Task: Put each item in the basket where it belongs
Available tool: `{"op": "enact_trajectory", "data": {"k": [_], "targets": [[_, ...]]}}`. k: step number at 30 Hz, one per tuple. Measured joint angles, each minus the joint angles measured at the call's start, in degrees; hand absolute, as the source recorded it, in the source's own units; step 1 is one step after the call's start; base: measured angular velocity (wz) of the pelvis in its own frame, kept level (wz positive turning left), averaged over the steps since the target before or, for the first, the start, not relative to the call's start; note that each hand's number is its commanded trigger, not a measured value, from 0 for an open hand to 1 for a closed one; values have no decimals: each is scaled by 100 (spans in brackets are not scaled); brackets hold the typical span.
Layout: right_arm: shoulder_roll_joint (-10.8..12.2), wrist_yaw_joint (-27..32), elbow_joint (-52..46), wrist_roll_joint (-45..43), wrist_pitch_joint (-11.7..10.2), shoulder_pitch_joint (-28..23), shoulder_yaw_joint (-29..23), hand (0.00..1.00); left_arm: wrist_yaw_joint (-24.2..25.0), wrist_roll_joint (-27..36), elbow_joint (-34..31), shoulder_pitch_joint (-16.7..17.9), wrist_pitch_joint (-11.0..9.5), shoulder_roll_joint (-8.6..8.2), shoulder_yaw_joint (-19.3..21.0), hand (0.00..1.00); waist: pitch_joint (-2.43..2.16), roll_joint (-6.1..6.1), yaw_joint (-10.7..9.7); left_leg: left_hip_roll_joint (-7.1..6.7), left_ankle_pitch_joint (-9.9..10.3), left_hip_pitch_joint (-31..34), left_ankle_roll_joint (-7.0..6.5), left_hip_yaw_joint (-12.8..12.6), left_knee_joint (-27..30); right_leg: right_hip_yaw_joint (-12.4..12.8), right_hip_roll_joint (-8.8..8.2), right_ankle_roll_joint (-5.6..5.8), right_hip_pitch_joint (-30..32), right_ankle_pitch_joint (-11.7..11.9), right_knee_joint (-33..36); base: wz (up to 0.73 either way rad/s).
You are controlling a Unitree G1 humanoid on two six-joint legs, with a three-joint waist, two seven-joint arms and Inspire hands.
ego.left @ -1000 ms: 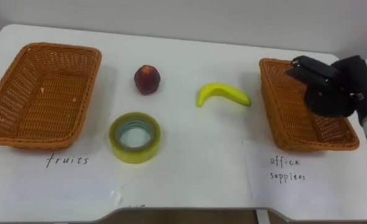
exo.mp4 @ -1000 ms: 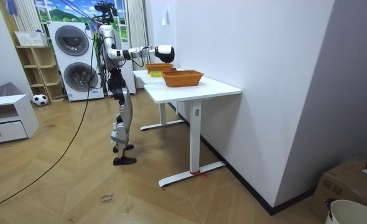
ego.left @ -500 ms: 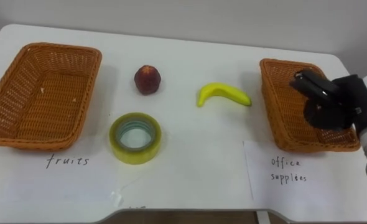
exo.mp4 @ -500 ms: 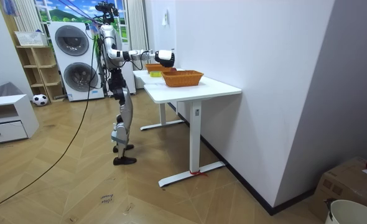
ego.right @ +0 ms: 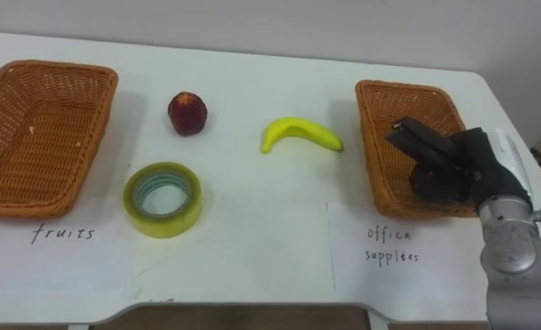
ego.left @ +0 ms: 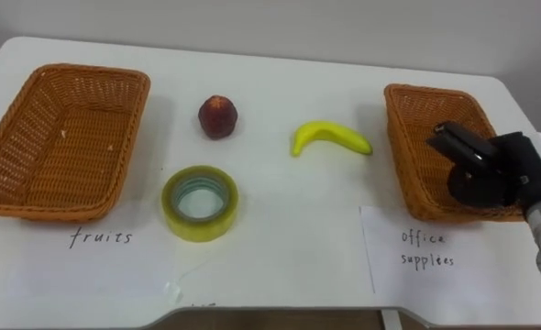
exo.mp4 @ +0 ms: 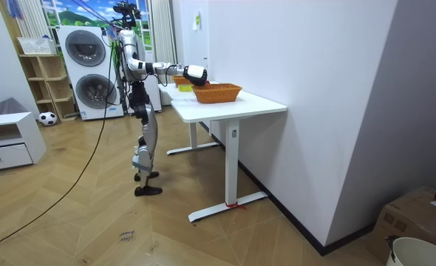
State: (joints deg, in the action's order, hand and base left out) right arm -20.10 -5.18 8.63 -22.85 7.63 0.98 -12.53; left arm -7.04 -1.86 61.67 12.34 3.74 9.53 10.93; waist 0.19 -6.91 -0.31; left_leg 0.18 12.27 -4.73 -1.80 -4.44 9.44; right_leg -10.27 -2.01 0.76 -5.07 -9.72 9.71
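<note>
A yellow banana and a red fruit lie on the white table between two wicker baskets. Nearer me lies a yellow roll of tape. The left basket stands above the handwritten word "fruits". The right basket stands above a paper marked "office supplies". My right hand hovers over the right basket's near right part, its dark fingers closed on a black stapler that points toward the left. It hides part of that basket's floor. In the room view I stand at the table's long front side with the right hand out over it.
Bare tabletop lies between the tape and the paper label. The table's front edge runs close below the labels. A wall stands behind the table. In the room view washing machines stand behind me.
My right hand has come down and back toward me, from over the right basket's far part to its near right part. The fruit, the tape and both baskets have not moved.
</note>
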Motion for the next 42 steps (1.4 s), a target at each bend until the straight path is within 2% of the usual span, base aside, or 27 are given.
{"op": "enact_trajectory", "data": {"k": [2,3,15,42], "targets": [[0,0,0,-2,0,0,2,8,6,0,1,-6,0,0,-4,0,0,0,7,0,0,-1,0,0,1,1,0,0,-1,0,1,0],[0,0,1,-4,0,0,4,0,7,0,1,-5,0,0,-8,0,0,0,8,-1,0,-2,0,0,1,1,0,0,-2,0,1,0],[1,1,15,-46,-1,-5,3,0,21,-2,8,-24,0,0,-8,0,-13,22,10,-2,0,-3,0,3,5,12,1,0,-2,0,0,0],[0,6,16,-42,-2,-4,3,0,0,0,23,-32,-1,0,-15,0,-12,17,22,-2,0,-4,0,3,3,12,1,0,-4,0,0,0]]}}
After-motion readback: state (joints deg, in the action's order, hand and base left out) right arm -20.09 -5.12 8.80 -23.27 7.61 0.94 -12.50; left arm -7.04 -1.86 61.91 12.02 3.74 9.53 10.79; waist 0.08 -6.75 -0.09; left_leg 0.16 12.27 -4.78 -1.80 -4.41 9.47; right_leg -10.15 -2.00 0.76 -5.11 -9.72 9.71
